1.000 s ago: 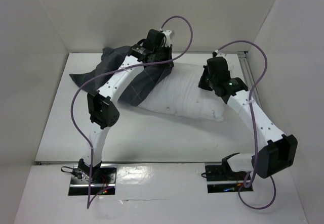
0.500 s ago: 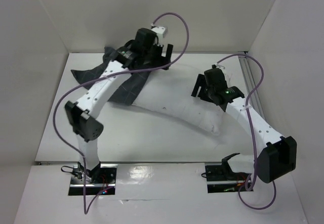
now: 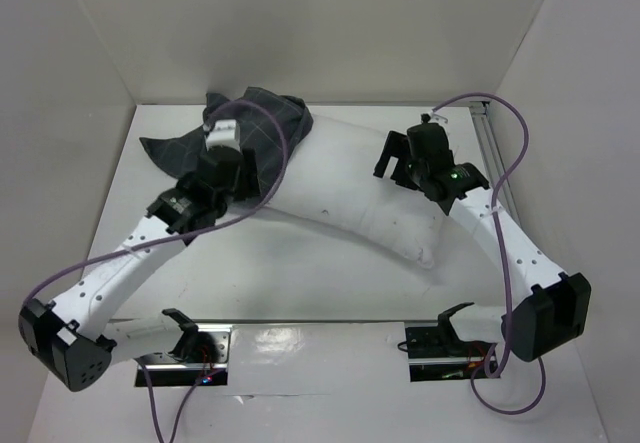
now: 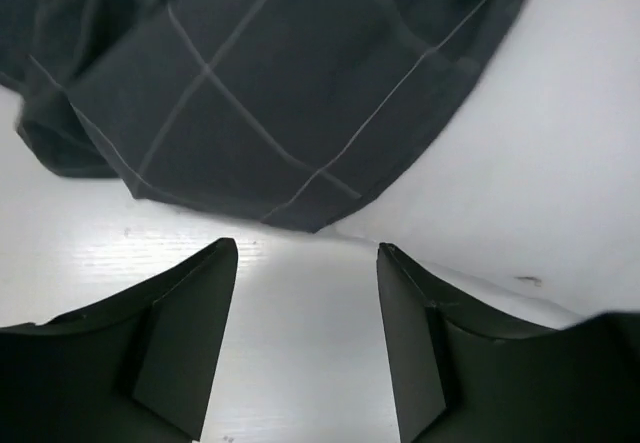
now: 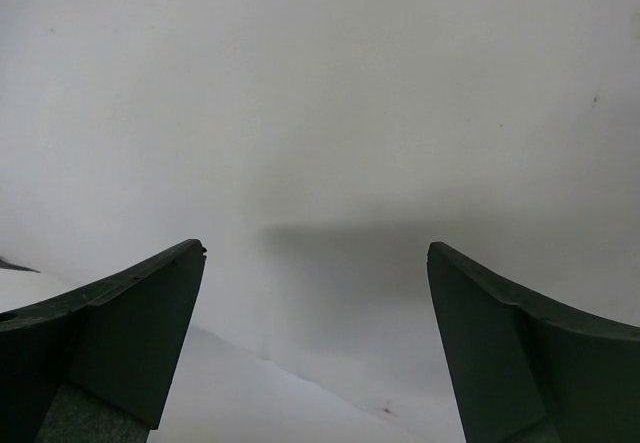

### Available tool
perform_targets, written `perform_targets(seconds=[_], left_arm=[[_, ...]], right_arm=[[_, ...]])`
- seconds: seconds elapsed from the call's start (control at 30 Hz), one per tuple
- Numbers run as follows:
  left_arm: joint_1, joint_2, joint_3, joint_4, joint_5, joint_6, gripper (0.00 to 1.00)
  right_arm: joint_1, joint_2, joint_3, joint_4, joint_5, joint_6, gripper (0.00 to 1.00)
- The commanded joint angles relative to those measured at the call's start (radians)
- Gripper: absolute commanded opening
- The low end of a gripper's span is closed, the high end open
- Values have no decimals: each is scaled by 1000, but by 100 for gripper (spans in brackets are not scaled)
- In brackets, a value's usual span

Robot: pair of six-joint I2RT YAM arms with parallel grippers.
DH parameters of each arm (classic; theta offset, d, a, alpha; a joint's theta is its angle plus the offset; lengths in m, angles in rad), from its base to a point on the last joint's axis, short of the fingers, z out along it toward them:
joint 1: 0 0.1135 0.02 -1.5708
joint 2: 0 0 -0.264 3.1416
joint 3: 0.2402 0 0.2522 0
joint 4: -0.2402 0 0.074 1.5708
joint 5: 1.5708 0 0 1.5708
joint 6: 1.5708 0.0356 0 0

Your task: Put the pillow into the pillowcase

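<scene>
The white pillow (image 3: 370,188) lies slantwise across the back of the table. Its left end sits under the crumpled dark grey checked pillowcase (image 3: 262,121). My left gripper (image 3: 228,168) hangs at the pillowcase's near edge, open and holding nothing. In the left wrist view the gripper (image 4: 306,246) has bare table between its fingers, the pillowcase (image 4: 270,93) just ahead and the pillow (image 4: 540,163) to the right. My right gripper (image 3: 396,163) is over the pillow's right half, wide open and empty. In the right wrist view the gripper (image 5: 316,247) sees mostly white pillow (image 5: 320,83), with a strip of table at the lower left.
White walls close in the table (image 3: 290,263) on the left, back and right. A metal rail (image 3: 490,148) runs along the right edge. Purple cables loop over both arms. The left arm's elbow (image 3: 60,348) juts out at the near left corner.
Both grippers went from shut to open. The left arm let go of the pillowcase and drew back to the near left. The pillowcase dropped onto the pillow's left end.
</scene>
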Motion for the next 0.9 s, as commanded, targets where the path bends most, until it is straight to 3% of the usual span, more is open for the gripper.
perform_targets(seconds=[0.0, 0.13, 0.27, 0.37, 0.57, 0.87], left_arm=[[-46, -39, -276, 116, -72, -203, 70], [-90, -56, -423, 253, -117, -277, 80], [-109, 75, -400, 269, -293, -306, 80], [-97, 213, -334, 269, -324, -286, 80], [-31, 341, -314, 330, -315, -260, 77], [31, 373, -314, 436, -299, -173, 70]], right_arm=[[-2, -24, 26, -10, -1, -9, 100], [-2, -35, 17, -33, -1, -18, 100], [-2, -54, -3, -55, -1, -18, 100], [-2, -54, -13, -97, -1, -18, 100], [-2, -54, -46, -139, -10, -18, 100], [-2, -74, -66, -170, -10, -28, 100]])
